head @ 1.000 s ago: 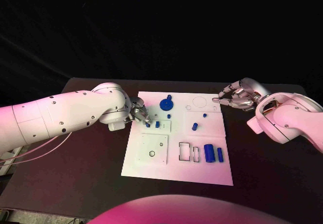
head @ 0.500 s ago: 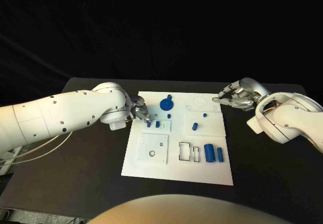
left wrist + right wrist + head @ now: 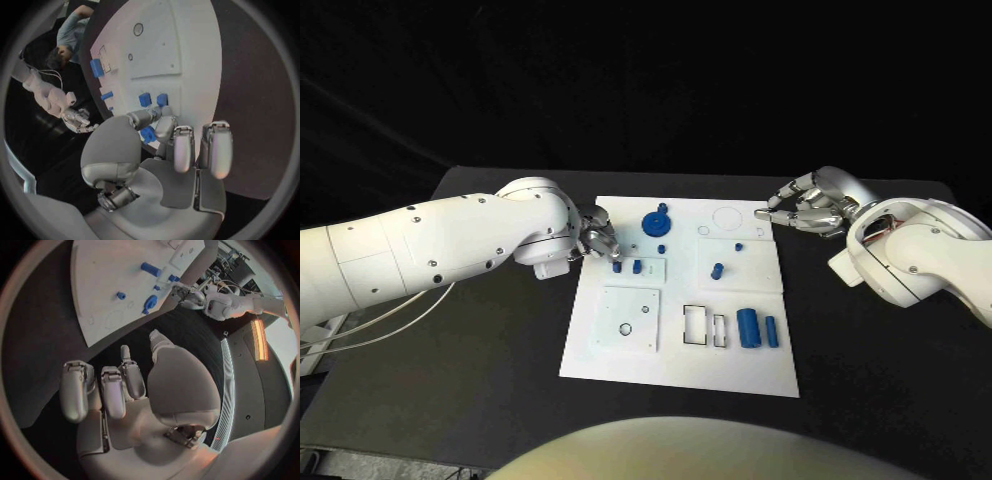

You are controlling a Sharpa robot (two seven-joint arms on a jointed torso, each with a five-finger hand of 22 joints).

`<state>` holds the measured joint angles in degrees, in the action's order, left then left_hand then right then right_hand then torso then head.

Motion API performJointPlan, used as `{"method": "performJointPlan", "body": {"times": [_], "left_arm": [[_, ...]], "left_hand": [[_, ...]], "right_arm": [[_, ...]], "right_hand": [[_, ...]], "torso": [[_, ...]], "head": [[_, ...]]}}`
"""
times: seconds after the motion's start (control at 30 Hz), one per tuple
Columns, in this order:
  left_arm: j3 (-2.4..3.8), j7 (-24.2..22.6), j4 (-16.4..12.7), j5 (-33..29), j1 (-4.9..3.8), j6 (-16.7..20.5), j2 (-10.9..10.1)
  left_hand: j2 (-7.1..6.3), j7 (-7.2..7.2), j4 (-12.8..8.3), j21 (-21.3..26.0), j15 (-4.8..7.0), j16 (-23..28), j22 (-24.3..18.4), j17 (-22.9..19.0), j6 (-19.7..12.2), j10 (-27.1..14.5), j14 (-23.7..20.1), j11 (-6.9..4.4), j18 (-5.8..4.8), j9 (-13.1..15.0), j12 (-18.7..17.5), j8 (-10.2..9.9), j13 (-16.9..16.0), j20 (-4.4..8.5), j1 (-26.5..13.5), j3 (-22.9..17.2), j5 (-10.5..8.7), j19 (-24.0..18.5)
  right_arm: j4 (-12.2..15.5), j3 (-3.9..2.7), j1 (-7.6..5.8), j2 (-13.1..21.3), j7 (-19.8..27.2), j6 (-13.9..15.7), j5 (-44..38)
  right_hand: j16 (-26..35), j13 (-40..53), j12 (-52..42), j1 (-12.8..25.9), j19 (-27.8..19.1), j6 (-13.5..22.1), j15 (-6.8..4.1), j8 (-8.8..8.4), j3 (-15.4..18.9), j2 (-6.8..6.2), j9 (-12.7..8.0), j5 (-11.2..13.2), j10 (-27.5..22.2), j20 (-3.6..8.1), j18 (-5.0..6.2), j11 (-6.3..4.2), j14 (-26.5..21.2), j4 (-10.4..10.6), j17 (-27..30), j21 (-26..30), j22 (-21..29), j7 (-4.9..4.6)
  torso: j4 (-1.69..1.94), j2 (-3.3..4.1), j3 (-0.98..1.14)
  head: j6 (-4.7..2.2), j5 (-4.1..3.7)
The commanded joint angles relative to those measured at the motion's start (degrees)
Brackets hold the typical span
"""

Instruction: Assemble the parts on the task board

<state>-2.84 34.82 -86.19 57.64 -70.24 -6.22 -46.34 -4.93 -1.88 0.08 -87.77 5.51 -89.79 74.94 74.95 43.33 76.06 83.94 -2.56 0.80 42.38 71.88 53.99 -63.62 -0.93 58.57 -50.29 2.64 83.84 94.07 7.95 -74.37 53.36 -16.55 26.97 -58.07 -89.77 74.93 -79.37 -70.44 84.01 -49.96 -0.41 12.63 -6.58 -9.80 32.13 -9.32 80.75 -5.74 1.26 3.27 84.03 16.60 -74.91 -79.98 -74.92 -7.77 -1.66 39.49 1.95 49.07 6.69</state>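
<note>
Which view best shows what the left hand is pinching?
Left wrist view: the left hand pinches a blue part close up. Head view shows the part tiny, mostly in sight below the fingertips; right wrist view shows that hand far off.

A black table lies under everything, against a dark backdrop.

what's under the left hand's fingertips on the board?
The left hand pinches a small blue part over the task board, beside one more blue part. Whether it sits in a slot is hidden by the fingers.
</note>
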Motion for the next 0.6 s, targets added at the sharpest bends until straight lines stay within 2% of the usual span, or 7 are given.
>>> {"method": "performJointPlan", "body": {"times": [0.03, 0.17, 0.33, 0.4, 0.6], "left_arm": [[0.01, -0.2, -0.1, -0.1, 0.0, -1.6, 0.1], [0.01, -0.2, 0.0, -0.4, 0.0, -1.2, 0.0], [0.02, -0.7, 0.1, -0.9, -0.01, 0.7, -0.1], [0.02, -0.9, 0.0, -1.1, -0.01, 1.4, -0.2], [0.03, -1.4, -0.4, -1.3, -0.01, 2.1, -0.7]], "left_hand": [[-0.88, 0.16, -0.5, 0.2, -0.18, -0.2, 14.2, 15.1, 0.0, -0.2, 6.1, 0.46, -0.21, 0.1, -0.1, 0.0, 0.1, -0.06, -0.3, -0.4, 0.08, 4.9], [-1.17, 0.14, -0.3, 0.2, -0.24, -0.2, 14.3, 15.1, 0.0, -0.2, 6.1, 0.5, -0.21, 0.1, -0.1, 0.1, 0.1, -0.11, -0.7, -0.3, 0.08, 4.9], [-2.23, 0.07, 1.7, 0.3, -0.41, -0.2, 14.2, 15.1, -0.4, -0.3, 6.1, 0.61, -0.19, -0.4, -0.1, -0.6, 0.1, -0.32, -3.6, 0.8, 0.08, 4.8], [-3.75, -0.06, 3.2, 0.3, -0.52, -0.2, 14.2, 15.1, -0.1, -0.4, 6.1, 0.73, -0.19, -0.8, 0.0, -0.9, 0.1, -0.42, -6.3, 2.7, 0.07, 4.8], [-7.59, -0.27, 6.0, 0.3, -0.69, -0.2, 14.2, 15.1, 0.6, -0.5, 6.1, 0.88, -0.19, -1.5, 0.1, -1.4, 0.0, -0.6, -10.9, 8.7, 0.06, 4.9]], "right_arm": [[0.0, 0.0, 0.03, 0.0, 0.1, -0.5, -0.5], [0.0, 0.0, 0.03, 0.0, 0.2, -0.5, -0.5], [0.0, 0.0, 0.03, 0.0, 0.2, -0.4, -0.5], [0.0, 0.0, 0.03, 0.0, 0.2, -0.4, -0.5], [-0.1, 0.0, 0.03, 0.0, 0.2, -0.4, -0.5]], "right_hand": [[-0.2, 3.9, 0.1, -0.2, 0.9, 0.2, -0.29, 0.17, 0.2, 0.32, 0.1, -0.3, -0.2, 0.3, 1.16, -0.11, 6.0, -0.1, -15.1, 0.3, -9.8, 0.12], [-0.2, 3.9, 0.1, -0.2, 0.9, 0.2, -0.29, 0.17, 0.2, 0.32, 0.1, -0.3, -0.2, 0.3, 1.16, -0.11, 6.0, -0.1, -15.1, 0.3, -9.8, 0.12], [-0.2, 3.9, 0.1, -0.3, 0.9, 0.2, -0.3, 0.19, 0.2, 0.35, 0.1, -0.4, -0.2, 0.31, 1.16, -0.11, 6.0, 0.0, -15.1, 0.3, -9.8, 0.12], [-0.2, 3.9, 0.1, -0.3, 0.9, 0.2, -0.3, 0.19, 0.2, 0.35, 0.1, -0.4, -0.2, 0.31, 1.16, -0.11, 6.0, 0.0, -15.1, 0.3, -9.8, 0.12], [-0.2, 3.9, 0.1, -0.3, 0.9, 0.2, -0.3, 0.19, 0.2, 0.35, 0.1, -0.4, -0.2, 0.31, 1.16, -0.11, 6.0, 0.0, -15.1, 0.3, -9.8, 0.12]], "torso": [[0.03, 0.0, 0.0], [0.01, -0.01, 0.0], [-0.01, 0.0, 0.02], [0.0, 0.0, 0.02], [-0.02, 0.0, 0.02]], "head": [[0.06, 0.01], [0.04, 0.05], [-0.06, 0.05], [-0.1, 0.07], [-0.16, 0.04]]}}
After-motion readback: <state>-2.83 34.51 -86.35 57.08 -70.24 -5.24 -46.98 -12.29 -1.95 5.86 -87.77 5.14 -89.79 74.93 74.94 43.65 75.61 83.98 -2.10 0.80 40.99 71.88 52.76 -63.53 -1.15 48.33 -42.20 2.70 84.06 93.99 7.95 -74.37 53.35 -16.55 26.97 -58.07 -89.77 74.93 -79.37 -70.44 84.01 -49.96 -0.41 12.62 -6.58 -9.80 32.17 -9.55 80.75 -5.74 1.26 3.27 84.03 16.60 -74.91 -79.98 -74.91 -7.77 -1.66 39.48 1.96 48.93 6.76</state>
